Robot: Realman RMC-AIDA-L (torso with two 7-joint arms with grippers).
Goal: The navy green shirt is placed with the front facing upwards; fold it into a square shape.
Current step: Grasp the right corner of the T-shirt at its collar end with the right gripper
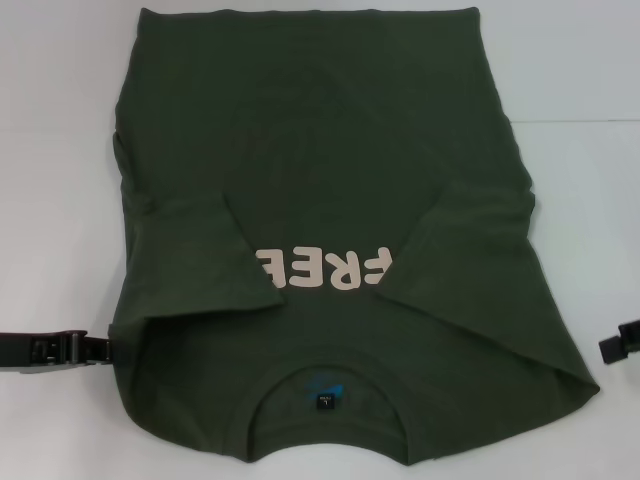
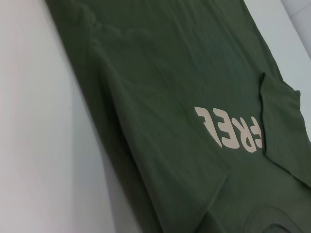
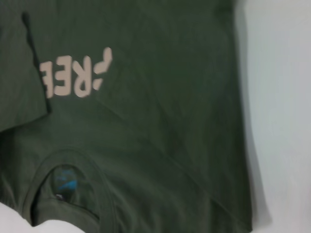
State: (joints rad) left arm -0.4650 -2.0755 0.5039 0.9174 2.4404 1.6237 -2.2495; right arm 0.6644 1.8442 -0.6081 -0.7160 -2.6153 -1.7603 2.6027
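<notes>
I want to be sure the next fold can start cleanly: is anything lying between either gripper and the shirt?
Nothing visible. The left gripper sits at the shirt's left edge, the right gripper just off its right edge, with only bare table between. Both sleeves are already folded inward over the lettering.

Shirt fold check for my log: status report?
Left gripper at shirt's left edge, right gripper off right. Navy green shirt flat, both sleeves folded in. Nothing obstructing.

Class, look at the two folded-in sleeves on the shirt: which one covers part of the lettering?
The sleeve on the robot's right overlaps the start of the lettering; the left sleeve overlaps its end.
</notes>
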